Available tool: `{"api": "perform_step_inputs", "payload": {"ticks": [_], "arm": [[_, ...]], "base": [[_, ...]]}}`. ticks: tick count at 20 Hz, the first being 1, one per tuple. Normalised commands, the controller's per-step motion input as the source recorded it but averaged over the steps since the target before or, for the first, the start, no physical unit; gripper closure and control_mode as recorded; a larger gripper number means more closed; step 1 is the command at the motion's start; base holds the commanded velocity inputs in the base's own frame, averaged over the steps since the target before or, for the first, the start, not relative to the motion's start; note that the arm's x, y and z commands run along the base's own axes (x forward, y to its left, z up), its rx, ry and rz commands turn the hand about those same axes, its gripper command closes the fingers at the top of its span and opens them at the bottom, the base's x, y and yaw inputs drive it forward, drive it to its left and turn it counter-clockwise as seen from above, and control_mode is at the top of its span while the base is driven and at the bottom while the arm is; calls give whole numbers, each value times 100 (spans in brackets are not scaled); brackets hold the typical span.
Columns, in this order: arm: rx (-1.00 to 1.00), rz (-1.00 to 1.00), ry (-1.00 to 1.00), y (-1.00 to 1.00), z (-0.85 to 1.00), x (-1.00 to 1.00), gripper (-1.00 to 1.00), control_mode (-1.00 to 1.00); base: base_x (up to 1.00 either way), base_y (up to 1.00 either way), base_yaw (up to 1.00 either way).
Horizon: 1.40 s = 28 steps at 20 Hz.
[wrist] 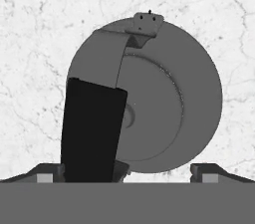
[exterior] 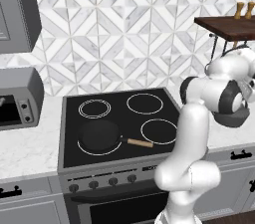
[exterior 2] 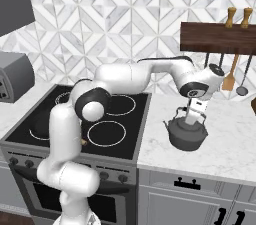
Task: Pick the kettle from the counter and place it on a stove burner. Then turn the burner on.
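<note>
The dark grey kettle (exterior 2: 187, 137) stands on the white marble counter (exterior 2: 225, 156) just right of the stove. My gripper (exterior 2: 193, 117) hangs straight over it, fingers down at the arched handle. Seen from above in the hand view, the round kettle (wrist: 169, 113) has its dark handle (wrist: 92, 128) rising between my fingertips, closer to the left one. My gripper (wrist: 129, 173) is open, fingers wide apart. The double-ring stove burner (exterior: 94, 108) lies at the back left of the black glass. In the left base view the arm covers part of the kettle (exterior: 232, 118).
A black frying pan (exterior: 99, 136) with a wooden handle covers the front left burner. Single-ring circles (exterior: 145, 103) (exterior: 159, 131) lie on the stove's right side. Knobs (exterior: 93, 184) line the stove front. A wooden shelf (exterior 2: 217, 36) with hanging utensils overhangs the counter. A toaster oven (exterior: 17, 99) stands left.
</note>
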Motion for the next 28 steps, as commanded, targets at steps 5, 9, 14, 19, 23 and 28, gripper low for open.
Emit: {"api": "perform_step_inputs", "payload": {"ticks": [5, 9, 14, 19, 23, 28], "arm": [[13, 0, 0, -23, 0, 17, -100, -100], [9, 0, 0, -5, 0, 0, -100, -100], [1, 0, 0, 7, -5, 0, -100, -100], [-3, 0, 2, 27, -58, 11, -100, -100], [-1, 0, 0, 9, -53, 6, -100, -100], [-7, 0, 0, 36, -43, -1, 100, -100]], "base": [[0, 0, 0], [0, 0, 0], [0, 0, 0], [0, 0, 0], [0, 0, 0], [0, 0, 0]]}}
